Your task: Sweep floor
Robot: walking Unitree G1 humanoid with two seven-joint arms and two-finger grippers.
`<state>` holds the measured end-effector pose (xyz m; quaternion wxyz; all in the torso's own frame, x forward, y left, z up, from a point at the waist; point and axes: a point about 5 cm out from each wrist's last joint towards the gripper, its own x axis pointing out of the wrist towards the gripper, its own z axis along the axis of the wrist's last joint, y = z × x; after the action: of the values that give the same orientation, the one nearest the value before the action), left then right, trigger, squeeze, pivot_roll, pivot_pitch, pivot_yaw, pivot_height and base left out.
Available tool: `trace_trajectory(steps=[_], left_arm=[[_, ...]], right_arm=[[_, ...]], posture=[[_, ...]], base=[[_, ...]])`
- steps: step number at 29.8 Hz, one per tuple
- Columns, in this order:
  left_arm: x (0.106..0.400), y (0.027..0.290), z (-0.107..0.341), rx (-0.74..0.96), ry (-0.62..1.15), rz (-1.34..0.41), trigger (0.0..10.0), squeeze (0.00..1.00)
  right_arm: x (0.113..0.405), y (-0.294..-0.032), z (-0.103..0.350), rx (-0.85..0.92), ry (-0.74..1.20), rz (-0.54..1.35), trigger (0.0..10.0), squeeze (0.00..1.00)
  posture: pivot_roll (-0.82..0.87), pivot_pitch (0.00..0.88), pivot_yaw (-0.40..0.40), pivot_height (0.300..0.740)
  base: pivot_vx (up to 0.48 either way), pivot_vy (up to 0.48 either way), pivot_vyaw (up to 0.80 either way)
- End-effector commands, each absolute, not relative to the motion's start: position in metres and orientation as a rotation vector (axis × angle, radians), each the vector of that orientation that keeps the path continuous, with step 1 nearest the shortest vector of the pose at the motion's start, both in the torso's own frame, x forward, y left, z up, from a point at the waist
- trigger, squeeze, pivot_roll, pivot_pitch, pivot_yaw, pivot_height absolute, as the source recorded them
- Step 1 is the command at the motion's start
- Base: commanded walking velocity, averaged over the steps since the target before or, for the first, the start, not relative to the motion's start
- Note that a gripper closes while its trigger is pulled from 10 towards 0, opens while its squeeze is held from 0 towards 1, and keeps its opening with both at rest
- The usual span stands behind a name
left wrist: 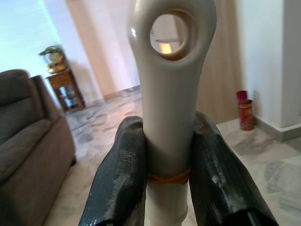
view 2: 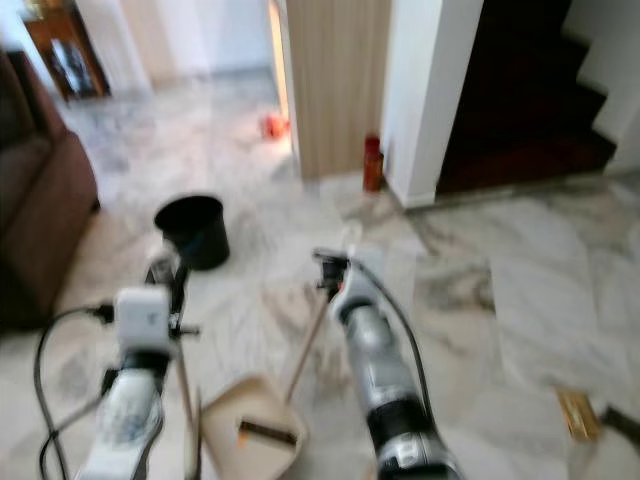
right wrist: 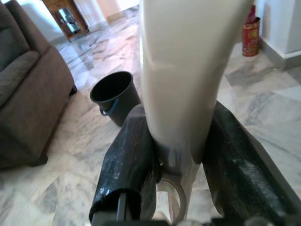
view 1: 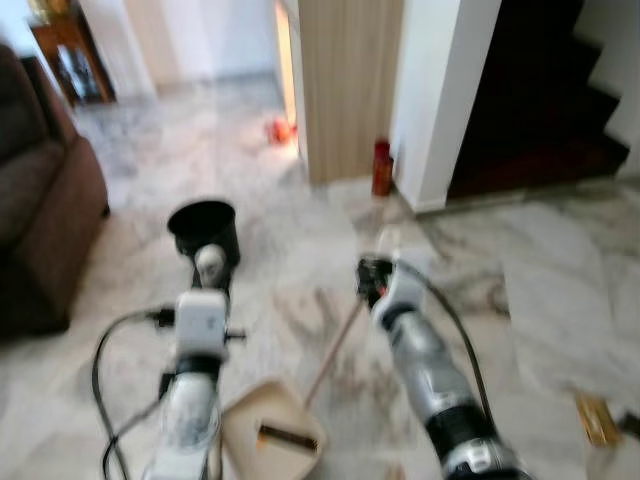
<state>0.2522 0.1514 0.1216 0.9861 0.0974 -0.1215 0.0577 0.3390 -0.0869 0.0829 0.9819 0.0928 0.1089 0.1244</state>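
A white-and-grey marble floor (view 1: 560,260) spreads past a brown upholstered sofa (view 1: 35,200) and a black plastic bucket (view 1: 206,232). Low between the arms sits a cream plastic dustpan (view 1: 272,428) with one dark scrap inside. The left gripper (left wrist: 167,155) clamps the broom's cream handle (left wrist: 169,94); the right gripper (right wrist: 181,155) grips the dustpan's pale stick (view 1: 335,350). Judging by that lone scrap, most sweeping remains.

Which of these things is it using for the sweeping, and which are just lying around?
For the job:
dustpan, handle in right gripper
broom, handle in left gripper
black bucket

Just there:
sofa
red can
wooden side table
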Motion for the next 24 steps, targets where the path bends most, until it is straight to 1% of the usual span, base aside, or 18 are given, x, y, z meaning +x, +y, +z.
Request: trace_trajectory(steps=[1, 5, 10, 13, 21, 24], left_arm=[[0.2542, 0.1458, 0.1316, 0.187, -0.292, 0.103, 10.0, 0.00], [0.2542, 0.1457, 0.1316, 0.188, -0.291, 0.102, 10.0, 0.00], [0.2542, 0.1458, 0.1316, 0.189, -0.290, 0.102, 10.0, 0.00], [0.2543, 0.1458, 0.1314, 0.189, -0.289, 0.101, 10.0, 0.00], [0.2542, 0.1454, 0.1313, 0.188, -0.288, 0.100, 10.0, 0.00], [0.2542, 0.1454, 0.1314, 0.187, -0.288, 0.099, 10.0, 0.00]], right_arm=[[0.3441, -0.0882, 0.0948, 0.216, 0.172, 0.251, 10.0, 0.00], [0.3436, -0.0872, 0.0948, 0.213, 0.172, 0.261, 10.0, 0.00], [0.3433, -0.0865, 0.0953, 0.210, 0.167, 0.268, 10.0, 0.00], [0.3432, -0.0859, 0.0951, 0.213, 0.170, 0.271, 10.0, 0.00], [0.3423, -0.0848, 0.0947, 0.214, 0.171, 0.285, 10.0, 0.00], [0.3420, -0.0837, 0.0953, 0.208, 0.167, 0.293, 10.0, 0.00]], posture=[[-0.18, 0.000, 0.071, 0.740], [-0.18, 0.000, 0.071, 0.740], [-0.18, 0.000, 0.070, 0.740], [-0.18, 0.000, 0.070, 0.740], [-0.18, 0.000, 0.071, 0.740], [-0.18, 0.000, 0.071, 0.740]], base=[[0.289, 0.000, 0.00], [0.289, 0.000, 0.00], [0.292, 0.000, 0.80], [0.292, 0.000, 0.49], [0.292, 0.000, 0.00], [0.292, 0.000, 0.68]])
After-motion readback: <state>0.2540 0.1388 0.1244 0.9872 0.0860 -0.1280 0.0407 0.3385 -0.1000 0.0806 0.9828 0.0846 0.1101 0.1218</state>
